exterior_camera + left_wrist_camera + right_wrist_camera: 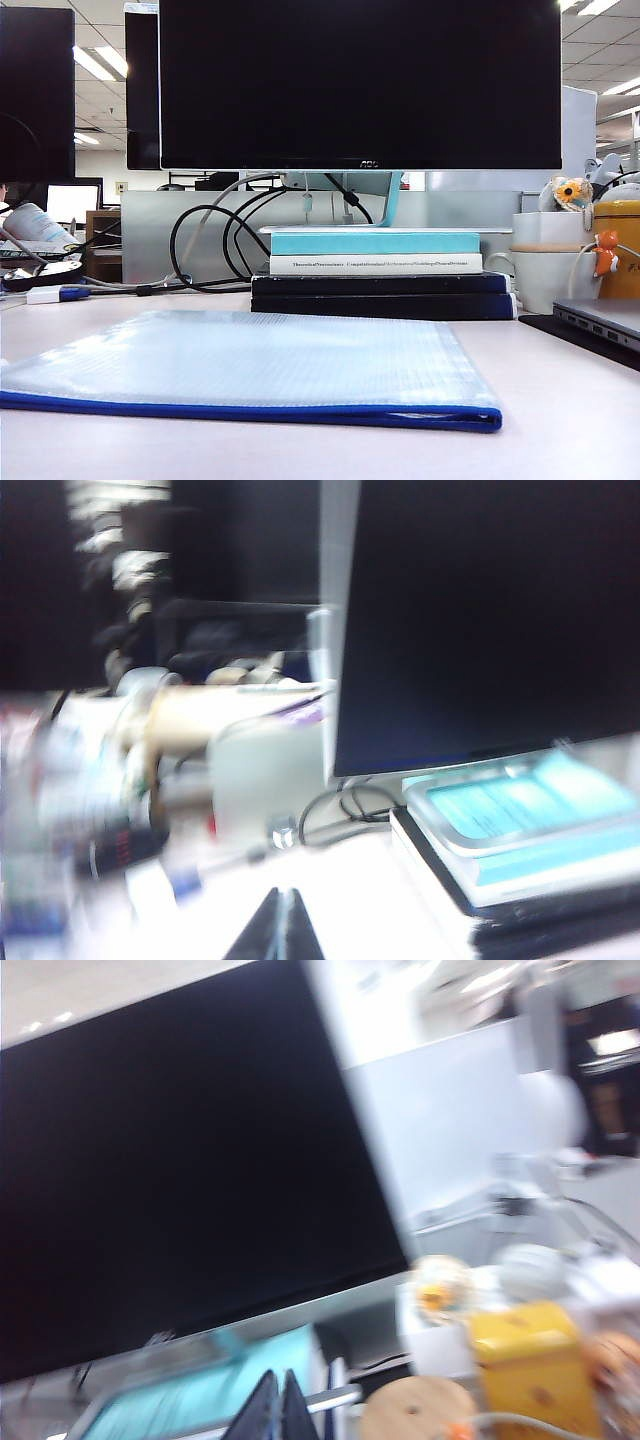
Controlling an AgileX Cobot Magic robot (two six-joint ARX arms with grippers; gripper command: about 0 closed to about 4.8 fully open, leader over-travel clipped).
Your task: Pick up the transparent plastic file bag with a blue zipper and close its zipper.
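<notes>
Left gripper (281,927): clenched, fingertips pressed together, grasping nothing; in its blurred wrist view it points over the desk toward the monitor (480,620) and the books (520,830).
Right gripper (277,1405): clenched, tips touching, empty; its wrist view is blurred and faces the monitor (190,1170), with a yellow container (530,1360) off to one side.
Arms: neither shows in the exterior view.
Bag (250,365): lies flat on the desk (560,420) in the foreground, in front of the books (380,275), apart from them.
Zipper (240,410): blue strip along the bag's near long edge; whether it is zipped cannot be told.
Behind: monitor (360,85) above the book stack, black cables (215,245) to the left of the stack.
Right side: white mug (545,270), laptop corner (600,325).
</notes>
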